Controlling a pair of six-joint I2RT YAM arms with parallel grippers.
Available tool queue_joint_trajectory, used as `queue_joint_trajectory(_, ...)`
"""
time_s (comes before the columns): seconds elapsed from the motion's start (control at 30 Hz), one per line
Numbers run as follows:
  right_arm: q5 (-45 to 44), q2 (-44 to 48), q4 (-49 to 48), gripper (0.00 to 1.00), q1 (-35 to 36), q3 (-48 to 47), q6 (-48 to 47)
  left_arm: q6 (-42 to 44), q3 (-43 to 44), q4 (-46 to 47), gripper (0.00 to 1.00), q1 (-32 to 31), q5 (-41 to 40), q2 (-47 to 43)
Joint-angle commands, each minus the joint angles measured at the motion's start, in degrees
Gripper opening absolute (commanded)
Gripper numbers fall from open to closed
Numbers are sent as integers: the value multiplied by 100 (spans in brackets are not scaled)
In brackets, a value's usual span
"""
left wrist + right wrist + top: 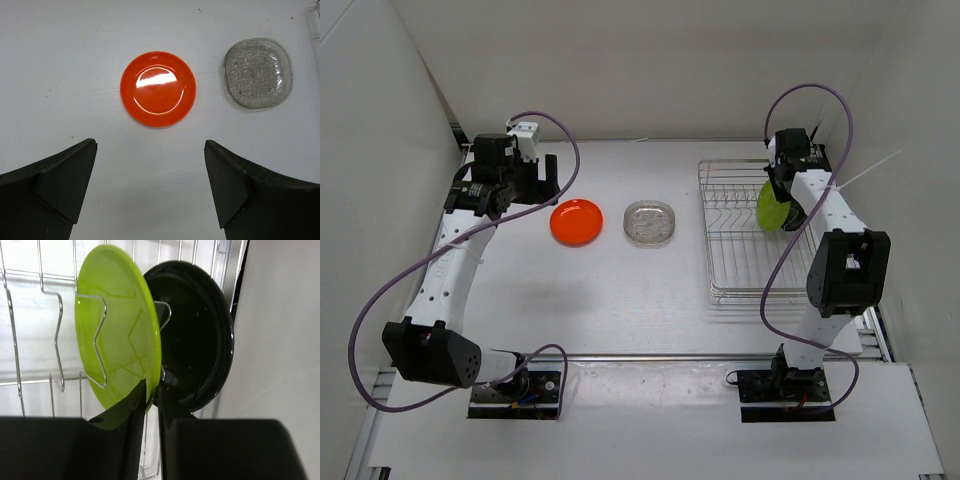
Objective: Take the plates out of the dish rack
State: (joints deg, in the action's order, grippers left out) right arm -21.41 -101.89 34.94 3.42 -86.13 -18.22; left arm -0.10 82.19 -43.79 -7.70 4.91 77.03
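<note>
The silver wire dish rack [740, 262] stands on the right of the table. A yellow-green plate [117, 330] and a black plate [200, 335] stand upright between its prongs. My right gripper [152, 390] is shut on the upper rim of the yellow-green plate [770, 207], one finger on each face. An orange plate [576, 221] and a clear plate [651, 222] lie flat on the table left of the rack. Above the table, just short of the orange plate [158, 88], my left gripper [150, 145] hangs open and empty; the clear plate [258, 73] lies to its right.
White walls close in the table on the left, back and right; the right wall [280, 340] stands just behind the black plate. Purple cables [380, 300] loop beside both arms. The front part of the rack holds no plates.
</note>
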Motion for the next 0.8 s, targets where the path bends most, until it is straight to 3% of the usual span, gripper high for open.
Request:
queue_joint_trajectory(0.0, -100, -42, -146, 16, -17, -299, 143, 80, 104, -59, 100, -21, -165, -224)
queue_joint_trajectory(0.2, -469, -94, -22, 0, -17, -431, 388, 80, 104, -59, 100, -21, -113, -171)
queue_joint_trajectory(0.47, -1013, 19, 223, 0, 97, -729, 916, 80, 51, -59, 100, -21, -113, -171)
queue_joint_trajectory(0.77, -1902, 888, 444, 0, 405, -1362, 417, 132, 218, -59, 100, -178, -165, -57)
